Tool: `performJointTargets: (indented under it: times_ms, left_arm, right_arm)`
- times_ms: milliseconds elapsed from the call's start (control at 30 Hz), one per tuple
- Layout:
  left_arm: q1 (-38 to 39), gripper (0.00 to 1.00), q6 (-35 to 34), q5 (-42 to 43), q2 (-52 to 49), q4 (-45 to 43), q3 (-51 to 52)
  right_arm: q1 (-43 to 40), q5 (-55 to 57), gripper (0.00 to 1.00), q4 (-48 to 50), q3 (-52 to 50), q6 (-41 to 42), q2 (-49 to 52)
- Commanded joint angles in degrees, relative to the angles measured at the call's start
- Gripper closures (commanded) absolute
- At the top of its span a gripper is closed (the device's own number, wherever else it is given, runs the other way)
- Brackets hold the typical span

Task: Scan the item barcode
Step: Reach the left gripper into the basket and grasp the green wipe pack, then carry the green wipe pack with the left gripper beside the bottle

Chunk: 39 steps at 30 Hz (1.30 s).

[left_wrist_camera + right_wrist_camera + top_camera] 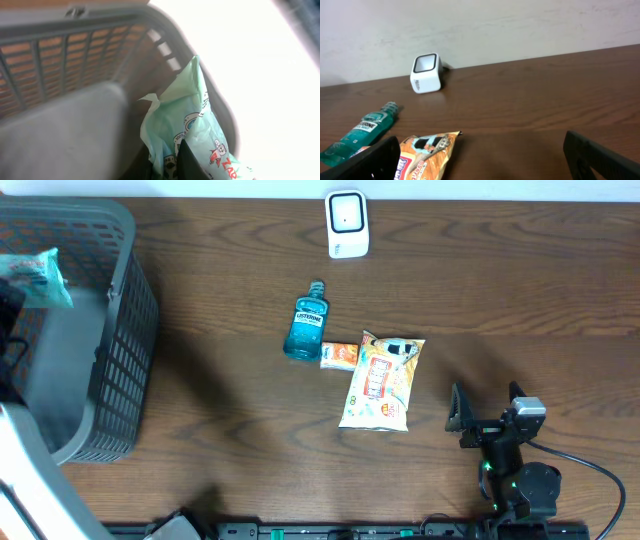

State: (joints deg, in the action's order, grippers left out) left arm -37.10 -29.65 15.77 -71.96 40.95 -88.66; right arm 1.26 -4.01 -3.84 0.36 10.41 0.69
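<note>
Over the grey plastic basket (135,330) at nine o'clock, the left gripper (189,162) pinches a pale green packet (185,115); the white cube scanner (347,222) sits at twelve, the right gripper (485,405) spread wide at five.

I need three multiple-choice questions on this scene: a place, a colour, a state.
1. Where is the green packet? A. in the left gripper, over the basket; B. beside the scanner; C. on the snack bag.
2. What colour is the bottle? A. red; B. blue; C. black.
3. How is the right gripper? A. shut on the snack bag; B. shut on the bottle; C. open and empty.
Answers: 1 A, the shut gripper holds it above the basket; 2 B, its liquid looks blue; 3 C, its jaws stand apart, nothing between.
</note>
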Motion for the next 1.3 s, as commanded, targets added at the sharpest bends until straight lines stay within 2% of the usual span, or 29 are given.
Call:
performJointTargets:
  times_ms: [0, 167, 533, 767, 1033, 1267]
  left_arm:
    - [2.5, 0.93, -1.3, 7.2, 6.5, -0.1, -0.7]
    - [10.6, 0.93, 8.5, 15.1, 11.5, 0.9, -0.7]
    - [30.4, 0.93, 21.4, 15.0, 7.6, 11.6, 0.5]
    - [35.8, 0.92, 21.7, 9.1, -0.2, 16.1, 6.0]
    - [39.5, 0.93, 21.7, 9.0, -9.8, 13.8, 15.3]
    - [44.5, 0.93, 21.2, 9.0, -16.1, 8.1, 21.0]
  right_arm:
    - [0.2, 0.5, 0.01, -0.2, 0.0, -0.4, -0.3]
    - [0.2, 0.5, 0.01, -0.2, 0.0, -0.4, -0.3]
    - [0.2, 0.5, 0.01, -0.2, 0.0, -0.4, -0.3]
    - [0.2, 0.5, 0.01, -0.2, 0.0, -0.4, -0.3]
    - [0.2, 0.5, 0.01, -0.2, 0.0, -0.4, -0.3]
    - [0.2, 0.5, 0.01, -0.2, 0.0, -0.4, -0.3]
